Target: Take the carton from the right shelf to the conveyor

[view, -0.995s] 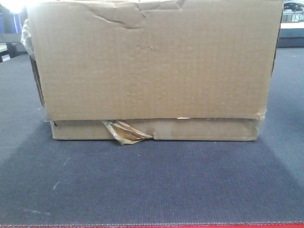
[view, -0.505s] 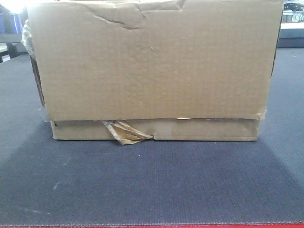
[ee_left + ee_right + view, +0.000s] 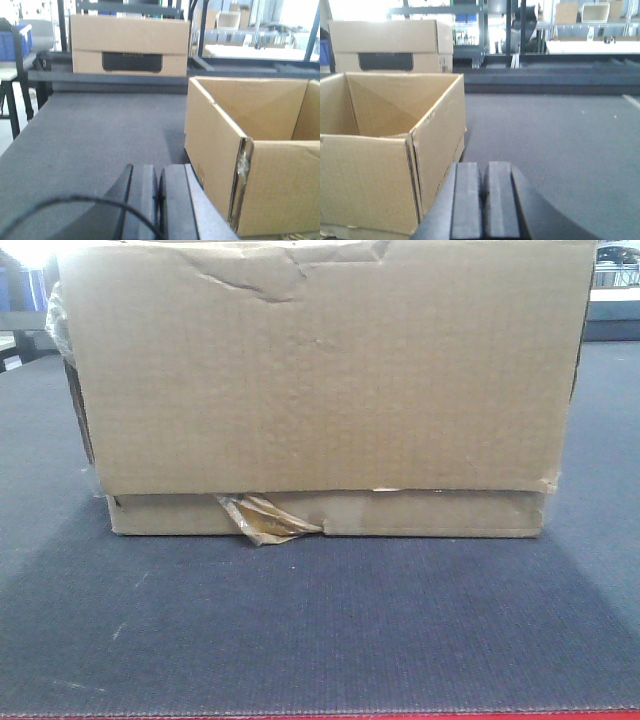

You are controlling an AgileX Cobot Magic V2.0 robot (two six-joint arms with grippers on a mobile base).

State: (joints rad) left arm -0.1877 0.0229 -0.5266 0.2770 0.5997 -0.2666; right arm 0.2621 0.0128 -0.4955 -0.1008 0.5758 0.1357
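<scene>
Sitting flat on the dark grey-blue ribbed conveyor belt [image 3: 320,630], the large brown corrugated cardboard carton [image 3: 320,370] has its top open, torn tan tape [image 3: 262,520] at its lower seam. Left gripper [image 3: 159,192] is beside the carton's left wall, pads pressed together, holding nothing. Right gripper [image 3: 482,200] is beside the right wall, pads together, empty. A 2nd closed cardboard box [image 3: 130,44] stands behind.

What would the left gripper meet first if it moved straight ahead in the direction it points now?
Probably nothing nearby: the left gripper, jaws shut, points along the bare conveyor, passing left of the open carton. Farther ahead stands a closed box, though depth is unclear.
</scene>
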